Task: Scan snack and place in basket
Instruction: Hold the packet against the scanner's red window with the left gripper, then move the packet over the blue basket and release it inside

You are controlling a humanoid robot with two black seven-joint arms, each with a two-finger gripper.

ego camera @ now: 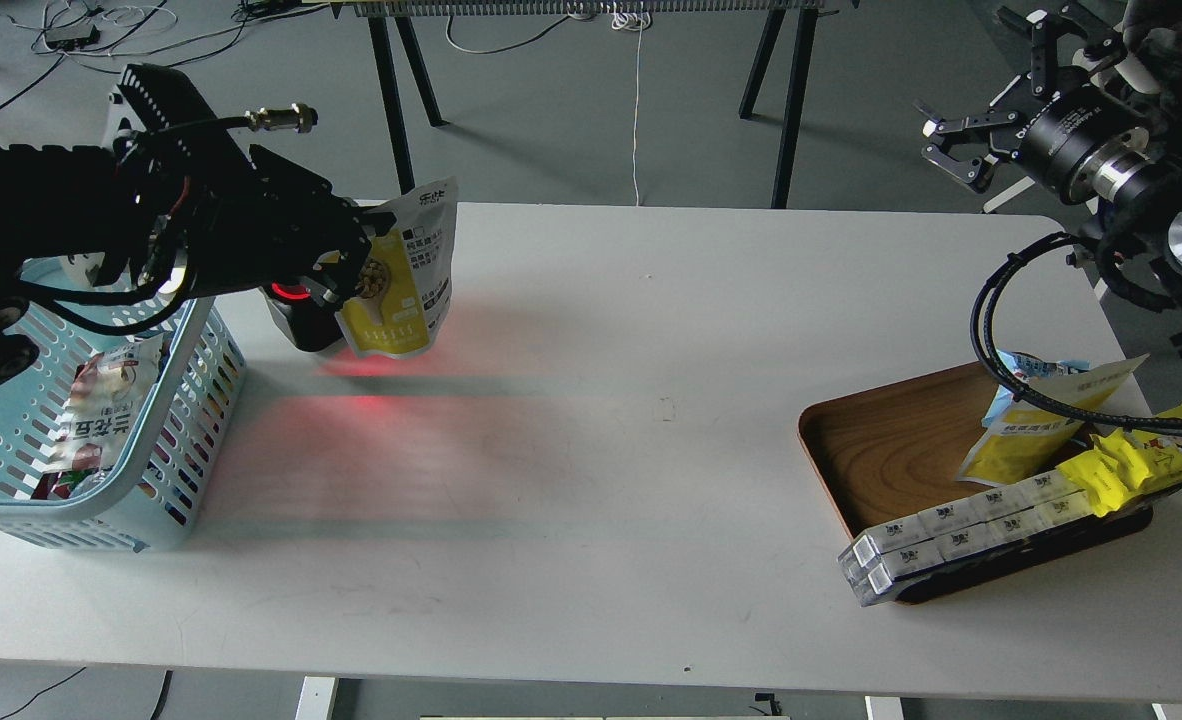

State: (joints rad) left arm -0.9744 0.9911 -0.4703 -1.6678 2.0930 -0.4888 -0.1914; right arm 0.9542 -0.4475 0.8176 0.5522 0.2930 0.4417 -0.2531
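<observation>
Hiding much of the snack [409,275], left end effector [351,262] grips it.

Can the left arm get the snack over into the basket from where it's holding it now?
Probably yes. The left gripper holds the snack in the air just right of the basket, whose open top looks unobstructed; packets inside lie low.

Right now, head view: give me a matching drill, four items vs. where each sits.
Items:
1. snack
2. basket
3. wooden tray
4. right gripper

Places:
A. table's right end, holding packets
B. raised top right, holding nothing
C. table's left edge
D. in the left gripper, over the red scanner glow

Pairs: 1-D, 2-C, 3-A, 4-B
</observation>
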